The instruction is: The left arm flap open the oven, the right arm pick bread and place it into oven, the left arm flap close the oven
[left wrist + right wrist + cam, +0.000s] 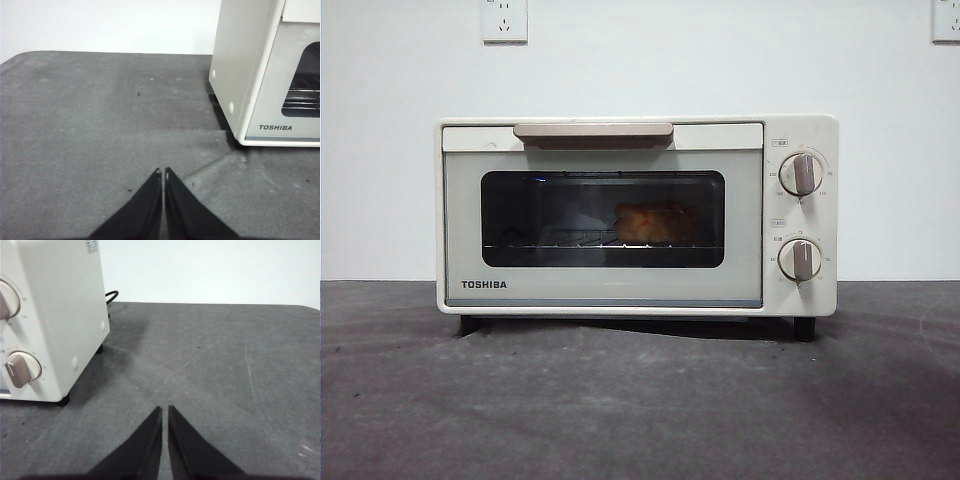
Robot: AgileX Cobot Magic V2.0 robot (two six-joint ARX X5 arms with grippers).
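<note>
On grey tabletop (640,400) the oven (638,215) stands shut with the bread (655,223) on its rack, both the left hand (163,172) and right hand (165,410) pressed together, empty, clear; the task looks complete.

The left gripper (163,172) and the right gripper (165,410) each hang low over the table, jaws pressed together, holding nothing.

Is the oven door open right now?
No, in the front view the oven door sits flush and shut, with the bread visible behind its glass on the rack.
</note>
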